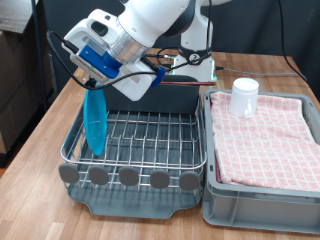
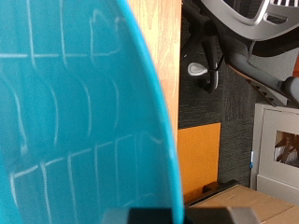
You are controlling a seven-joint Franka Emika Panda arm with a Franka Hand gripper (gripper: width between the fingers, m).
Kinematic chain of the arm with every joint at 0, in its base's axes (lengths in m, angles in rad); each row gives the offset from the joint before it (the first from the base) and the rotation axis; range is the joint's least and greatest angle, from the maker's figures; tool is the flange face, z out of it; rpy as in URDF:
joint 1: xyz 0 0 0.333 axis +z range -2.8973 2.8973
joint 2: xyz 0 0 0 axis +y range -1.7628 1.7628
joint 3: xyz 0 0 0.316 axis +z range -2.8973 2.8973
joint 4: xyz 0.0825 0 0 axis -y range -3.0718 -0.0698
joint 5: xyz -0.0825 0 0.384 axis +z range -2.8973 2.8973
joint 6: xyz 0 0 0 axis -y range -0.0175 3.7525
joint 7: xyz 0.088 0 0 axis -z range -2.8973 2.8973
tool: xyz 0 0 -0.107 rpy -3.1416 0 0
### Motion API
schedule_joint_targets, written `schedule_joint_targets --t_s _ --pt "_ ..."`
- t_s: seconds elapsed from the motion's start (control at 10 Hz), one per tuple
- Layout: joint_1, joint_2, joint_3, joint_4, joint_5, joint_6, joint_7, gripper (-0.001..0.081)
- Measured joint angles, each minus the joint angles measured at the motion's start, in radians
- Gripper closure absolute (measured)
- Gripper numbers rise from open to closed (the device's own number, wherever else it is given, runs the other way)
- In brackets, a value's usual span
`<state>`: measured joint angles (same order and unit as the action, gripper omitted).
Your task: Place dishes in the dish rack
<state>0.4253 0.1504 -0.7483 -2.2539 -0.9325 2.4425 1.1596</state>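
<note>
A: Wooden table [image 1: 40, 135], dark curtain behind. Rack [image 1: 140, 140] is set at centre-left of the exterior frame; grey bin [image 1: 262, 185] with checked cloth [image 1: 265, 140] sits at right, touching the rack's side.

B: Step in hand?

A: Plate placement, judged. Plate [image 1: 95, 120] is held on edge, upright, at the rack's left end, lower rim down among the wires. Gripper [image 1: 97, 80] is seen directly above it, at upper left of the frame.

B: Jaws?

A: Closed on the plate's top rim, as read from the exterior view. In the wrist view the plate [image 2: 75, 121] fills the left half of the frame and the fingers themselves are barely shown.

B: Is it seated?

A: Cannot be told. Whether the rim rests in a slot or hangs just over the wires is not resolved. A release would call for the plate to be caught between two wires first; otherwise a tip sideways is likely.

B: Look of the plate?

A: Sky-blue, round, flat, glossy. Rack wires are reflected faintly on its face in the wrist view.

B: Other dishes?

A: Cup [image 1: 245, 97], white, is stood on the cloth at upper right, not yet racked. Spoon is not made out.
</note>
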Motion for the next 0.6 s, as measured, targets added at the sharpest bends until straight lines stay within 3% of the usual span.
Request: schedule_joint_targets --t_s 0.4,0.5,0.6 --pt "0.000 0.000 0.000 -0.008 0.005 0.002 0.010 0.0789" --pt "0.000 0.000 0.000 -0.008 0.008 0.002 0.010 0.0597" --pt "0.000 0.000 0.000 -0.007 0.012 0.002 0.010 0.0597"
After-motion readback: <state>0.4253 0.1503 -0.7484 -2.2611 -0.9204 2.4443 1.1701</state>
